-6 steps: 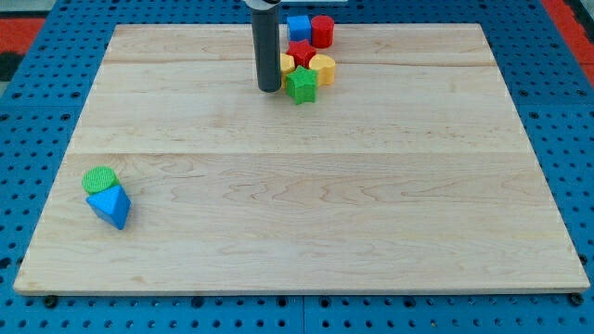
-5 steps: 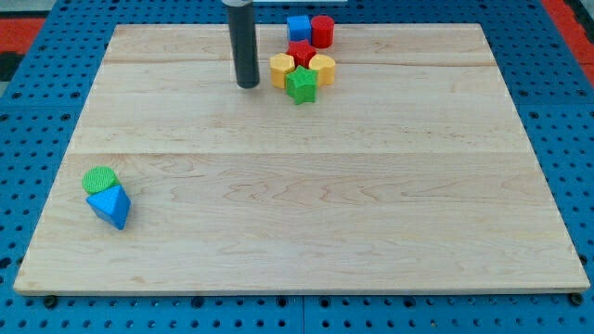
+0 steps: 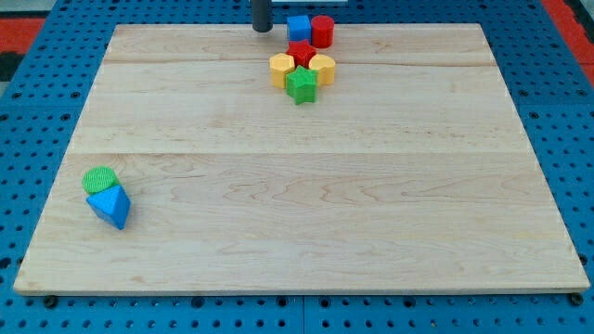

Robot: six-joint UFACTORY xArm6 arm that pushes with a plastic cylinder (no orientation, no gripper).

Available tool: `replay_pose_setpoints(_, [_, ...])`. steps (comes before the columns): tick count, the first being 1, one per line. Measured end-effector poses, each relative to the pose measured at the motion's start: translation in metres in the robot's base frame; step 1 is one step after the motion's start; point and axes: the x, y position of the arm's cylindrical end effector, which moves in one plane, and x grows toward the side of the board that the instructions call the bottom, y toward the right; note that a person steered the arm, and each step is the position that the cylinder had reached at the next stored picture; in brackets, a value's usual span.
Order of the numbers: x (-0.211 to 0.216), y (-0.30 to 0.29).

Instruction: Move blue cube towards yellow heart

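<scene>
— Where the wooden board [image 3: 306,213] meets the view's top edge, what stands there?

— The tip [image 3: 263,30] of the rod sits right at the board's top edge, just left of the blue cube [image 3: 298,27] with a small gap between them. The rod carries no fingers at all, so nothing is clasped. The red cylinder [image 3: 322,31] touches the cube's right side.

— And the yellow heart?

— The yellow heart [image 3: 323,68] lies below the cube and a little to the view's right. The red star [image 3: 300,52] stands between the two. A yellow block [image 3: 282,69], its shape hard to make out, sits left of the star, and the green star [image 3: 301,84] closes the cluster from below.

— How much room does the cube have?

— Very little at the top: it sits almost on the board's far edge. Its right is blocked by the cylinder, its lower side by the red star. Only its left face is free, where the tip waits.

— Which way does the cube point?

— Its faces run roughly square to the board's edges; no long axis can be told.

— Anything elsewhere?

— A green cylinder [image 3: 99,179] and a blue triangular block [image 3: 110,206] touch each other near the left edge, well apart from the cluster. Around the board lies the blue pegboard [image 3: 37,139].
</scene>
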Motion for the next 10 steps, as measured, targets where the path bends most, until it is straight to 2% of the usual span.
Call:
replay_pose_setpoints(2, [0.000,0.111])
replay_pose_setpoints(3, [0.001,0.132])
replay_pose_setpoints(8, [0.072,0.141])
replay_pose_setpoints(10, [0.072,0.140])
